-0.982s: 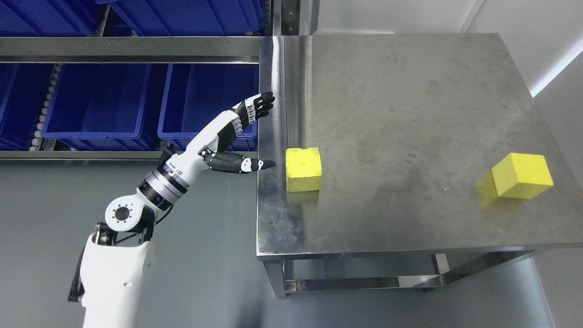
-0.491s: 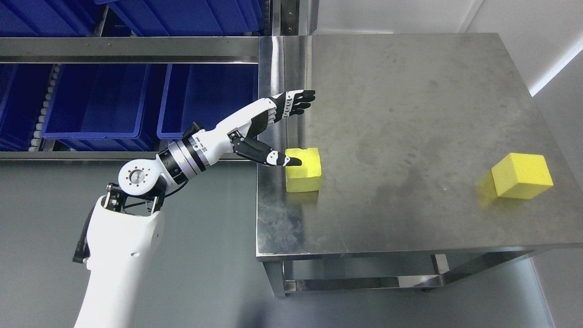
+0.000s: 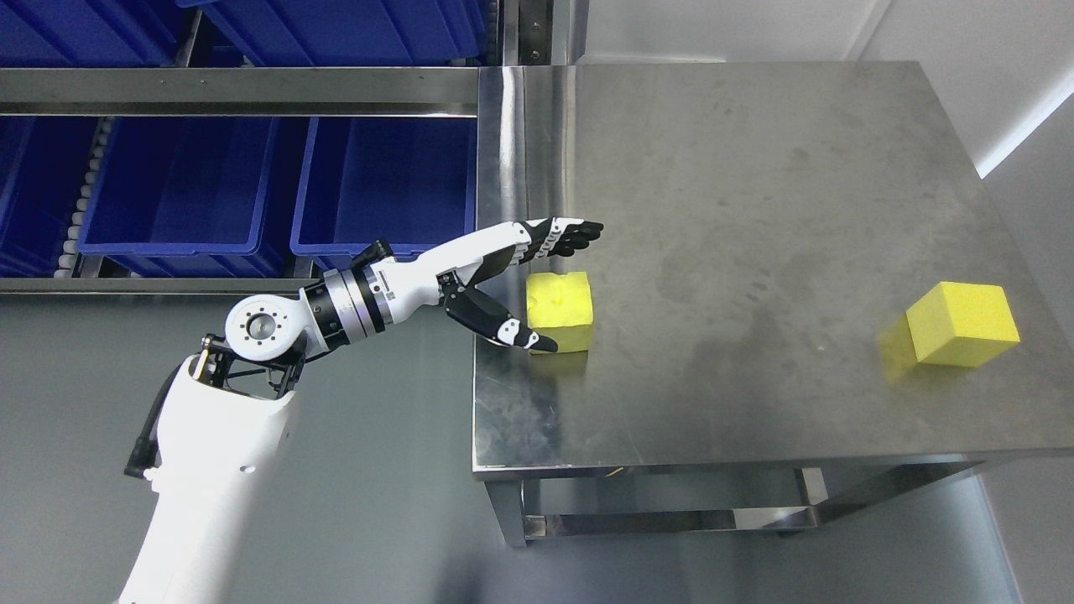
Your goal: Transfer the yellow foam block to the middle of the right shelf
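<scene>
A yellow foam block point(image 3: 560, 309) sits near the left edge of the steel table point(image 3: 755, 210). My left hand point(image 3: 554, 285) is open around it: the fingers point(image 3: 570, 233) stretch just behind the block's far side and the thumb point(image 3: 512, 329) lies along its near lower left corner. The block rests on the table. A second yellow foam block point(image 3: 963, 322) lies at the table's right side, far from the hand. My right arm does not show.
Blue bins point(image 3: 176, 189) sit on a steel rack point(image 3: 243, 88) to the left of the table, behind my left arm. The table's front edge point(image 3: 722, 457) runs below the blocks, with grey floor beyond.
My left hand has advanced to the right and dropped, from beside the table edge to straddling the left block. The thumb moved from the block's top left face down to its near corner.
</scene>
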Controlling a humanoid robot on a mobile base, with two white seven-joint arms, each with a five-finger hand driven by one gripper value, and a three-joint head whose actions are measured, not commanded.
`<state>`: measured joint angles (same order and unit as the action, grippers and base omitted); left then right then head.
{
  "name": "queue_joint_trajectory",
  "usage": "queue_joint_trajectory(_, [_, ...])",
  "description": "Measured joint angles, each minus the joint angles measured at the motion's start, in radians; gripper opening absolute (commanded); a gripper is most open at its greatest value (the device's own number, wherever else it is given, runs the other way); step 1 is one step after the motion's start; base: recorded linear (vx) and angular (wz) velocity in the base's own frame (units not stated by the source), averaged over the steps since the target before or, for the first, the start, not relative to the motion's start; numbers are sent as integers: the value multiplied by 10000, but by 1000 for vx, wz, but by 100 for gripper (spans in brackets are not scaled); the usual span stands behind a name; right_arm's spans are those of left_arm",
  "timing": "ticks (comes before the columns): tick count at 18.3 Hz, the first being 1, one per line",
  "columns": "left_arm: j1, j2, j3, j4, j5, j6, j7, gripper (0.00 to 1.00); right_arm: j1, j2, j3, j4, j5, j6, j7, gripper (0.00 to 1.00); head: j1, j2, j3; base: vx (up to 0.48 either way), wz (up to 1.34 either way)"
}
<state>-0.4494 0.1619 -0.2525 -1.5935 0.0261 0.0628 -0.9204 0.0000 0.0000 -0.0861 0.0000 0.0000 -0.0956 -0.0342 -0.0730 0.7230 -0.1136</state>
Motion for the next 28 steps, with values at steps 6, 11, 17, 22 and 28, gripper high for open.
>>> queue_joint_trajectory(6, [-125,-263,-239,458,-890,-76,-46,92,0,0,0,0,0,0,0,100,0,0,0,0,0])
queue_joint_trajectory(11, [-160,-477,-272,681,-1232,-125,-80,64,0,0,0,0,0,0,0,100,0,0,0,0,0])
queue_joint_trajectory(17, [-29,-948,201,854,-1359,-793,-167,47,0,0,0,0,0,0,0,100,0,0,0,0,0])
queue_joint_trajectory(22, [113,-1202,414,936,-1720,-935,-227,95,0,0,0,0,0,0,0,100,0,0,0,0,0])
queue_joint_trajectory(28, [177,-1396,511,982,-2460,-1021,-220,57,0,0,0,0,0,-1,0,100,0,0,0,0,0])
